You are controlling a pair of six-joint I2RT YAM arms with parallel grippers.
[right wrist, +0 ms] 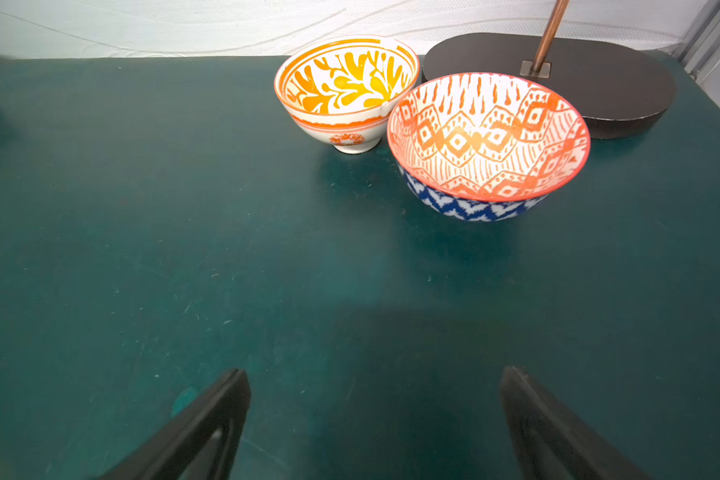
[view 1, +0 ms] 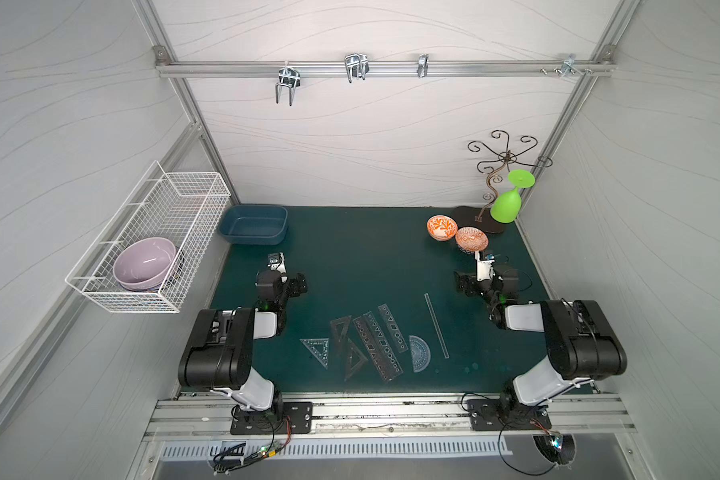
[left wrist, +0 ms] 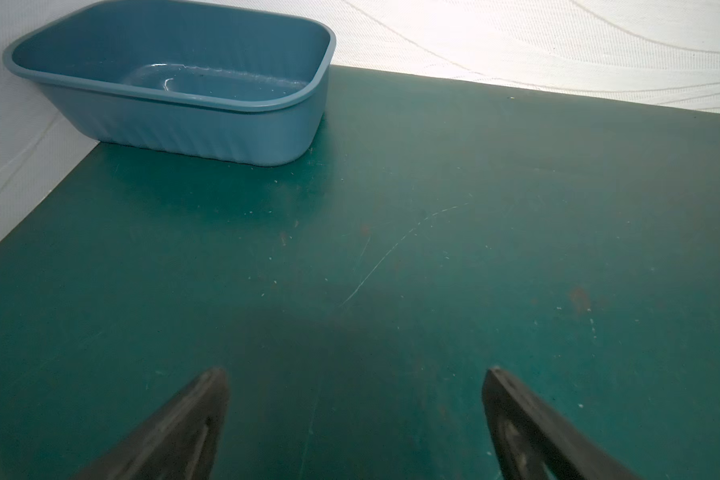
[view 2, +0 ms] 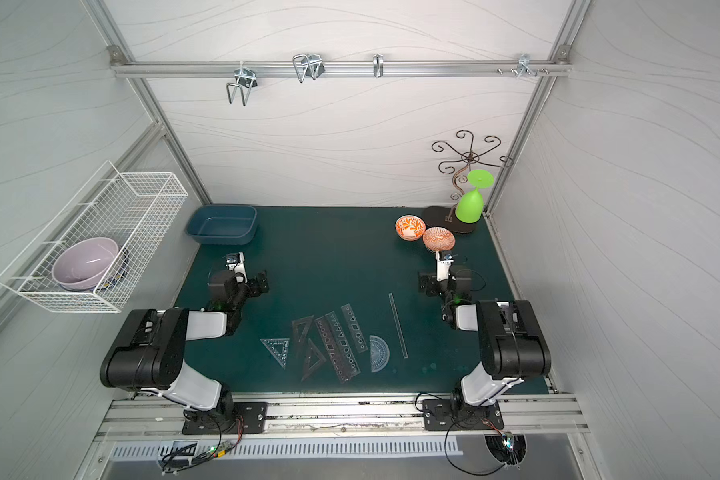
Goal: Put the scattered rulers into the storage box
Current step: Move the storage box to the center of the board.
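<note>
- Left arm (view 1: 221, 353), right arm (view 1: 578, 345): glossy black joint housings, white link shells.
- Left gripper (left wrist: 355, 370), right gripper (right wrist: 376, 370): dark tapered fingers (left wrist: 192, 424).
- Black screwed base plates (view 1: 298, 415); looping black cables (view 1: 499, 451).

Rulers (view 1: 371, 340): see-through, scattered flat at table's front | Storage box (view 1: 253, 224): dusty-blue, empty, upright, far-left corner

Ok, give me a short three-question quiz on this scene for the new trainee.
1. True or false: every ruler lies outside the box.
2. Fill in: the left tool is ___.
3. The purple bowl sits: A in the box, B in the basket, C in the left tool.
Key: 1 true; 2 open; 3 B.
</note>
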